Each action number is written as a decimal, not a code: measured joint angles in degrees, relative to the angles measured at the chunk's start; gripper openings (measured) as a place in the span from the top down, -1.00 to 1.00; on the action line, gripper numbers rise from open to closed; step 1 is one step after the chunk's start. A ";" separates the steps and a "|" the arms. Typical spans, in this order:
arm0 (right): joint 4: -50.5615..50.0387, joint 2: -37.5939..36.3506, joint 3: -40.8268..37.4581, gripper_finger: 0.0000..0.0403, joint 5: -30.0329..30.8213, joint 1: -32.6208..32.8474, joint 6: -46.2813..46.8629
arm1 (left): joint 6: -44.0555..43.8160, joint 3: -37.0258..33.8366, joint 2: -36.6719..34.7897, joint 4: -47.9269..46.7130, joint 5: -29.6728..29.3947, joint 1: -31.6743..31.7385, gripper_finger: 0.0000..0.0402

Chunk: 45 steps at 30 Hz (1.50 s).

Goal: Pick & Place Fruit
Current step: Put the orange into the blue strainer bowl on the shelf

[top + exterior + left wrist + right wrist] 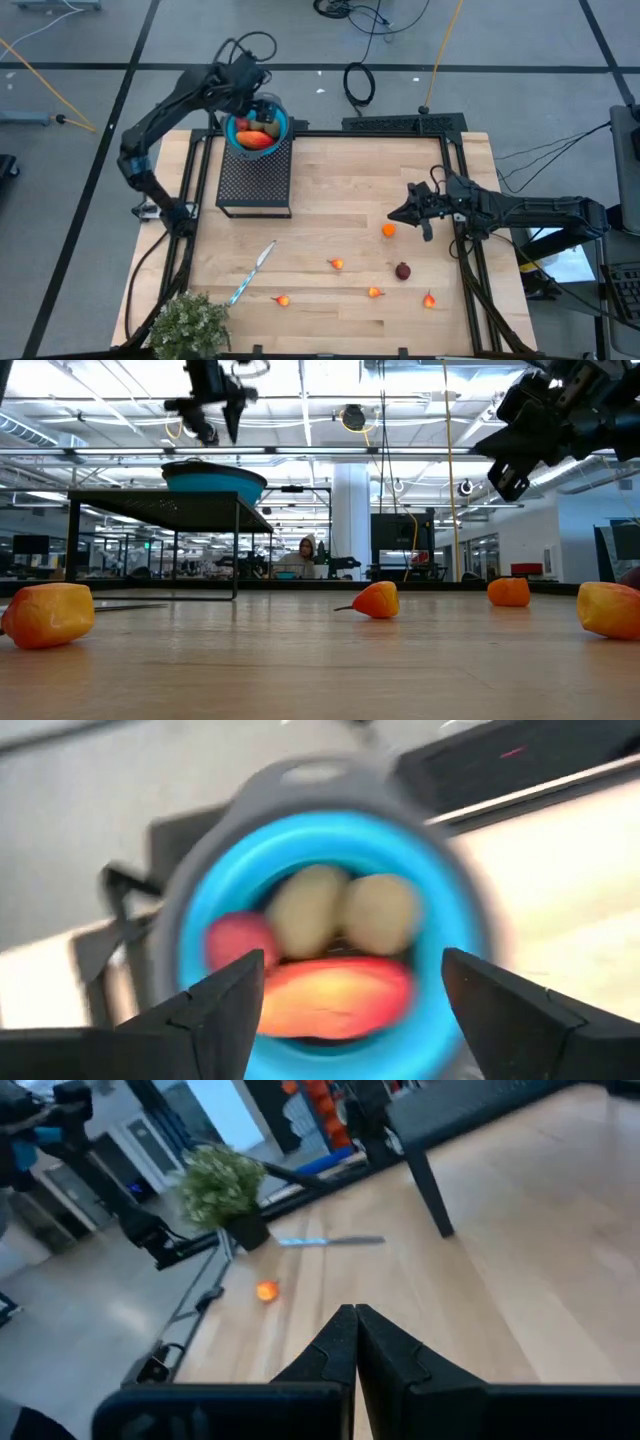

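Observation:
A blue bowl (283, 124) stands on a black mesh stand (255, 178) at the table's far left. It holds a long red-orange piece (335, 998), two olive-brown ovals (345, 910) and a dark red ball (235, 938). My left gripper (350, 990) hovers open just above the bowl (213, 480), touching nothing. My right gripper (408, 213) is shut and empty, raised above the table's right side, close to an orange bit (388, 230). Several small orange bits (337, 264) (374, 292) and a dark red ball (402, 270) lie on the wood.
A blue-handled knife (252, 272) lies left of centre, and a bushy green plant (190, 325) stands at the near left corner. Black frame rails run along the table's left, right and far edges. Bare wood lies between the stand and the scattered fruit.

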 joint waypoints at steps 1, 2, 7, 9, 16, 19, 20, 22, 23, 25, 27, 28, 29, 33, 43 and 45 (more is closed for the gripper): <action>0.94 -0.01 0.00 1.00 -0.26 0.02 -0.03 | 0.87 0.02 -1.01 1.38 0.03 -1.72 -0.43; 1.80 -0.02 0.00 1.00 -0.54 0.02 -0.04 | 1.98 0.02 -1.99 2.87 0.09 -3.43 -0.40; 4.54 -0.02 0.00 1.00 -1.41 0.02 -1.33 | 5.85 0.02 -5.95 9.80 -0.38 -12.42 -0.24; 4.79 -0.02 0.00 1.00 -1.41 0.02 -1.35 | 6.26 0.02 -6.98 10.98 -0.91 -15.81 -0.16; 4.84 -0.02 0.00 1.00 -1.45 0.06 -3.69 | 7.77 -0.11 -7.14 10.67 -6.11 -27.70 0.22; 5.37 -0.07 0.03 1.00 -1.42 0.89 -5.98 | 8.62 -2.40 -7.44 13.20 -7.97 -32.15 0.43; 5.66 -0.07 0.07 1.00 -1.41 1.32 -6.59 | 9.03 -3.27 -7.36 13.81 -8.21 -33.46 0.51; 6.29 -0.07 0.07 1.00 -1.43 2.25 -7.28 | 9.75 -4.54 -7.06 13.92 -8.29 -35.47 0.67; 6.61 -0.07 0.07 1.00 -1.41 2.70 -7.49 | 9.72 -5.03 -7.03 13.99 -8.25 -36.25 0.77; 7.56 -0.07 0.07 1.00 -1.41 3.48 -8.27 | 9.20 -6.28 -7.29 15.26 -8.29 -37.37 0.93; 7.74 -0.07 0.07 1.00 -1.18 4.25 -8.67 | 9.61 -7.80 -7.42 17.91 -7.36 -38.04 0.96; 7.66 -0.05 0.07 1.00 -1.03 4.59 -8.66 | 10.42 -8.83 -7.34 19.43 -5.96 -38.33 0.95; 7.60 -0.04 0.07 1.00 -0.70 5.01 -8.64 | 11.64 -9.89 -7.21 21.44 -4.31 -38.70 0.94; 7.48 -0.07 0.07 1.00 0.47 7.04 -9.64 | 17.74 -14.87 -7.24 31.44 4.15 -40.12 0.99; -5.59 -0.06 4.70 1.00 8.41 14.70 -10.08 | 19.54 -30.90 -10.41 52.72 14.43 -41.05 0.97; -11.81 0.20 7.44 1.00 10.39 16.22 -10.38 | 19.22 -35.11 -12.34 56.70 15.07 -41.09 0.97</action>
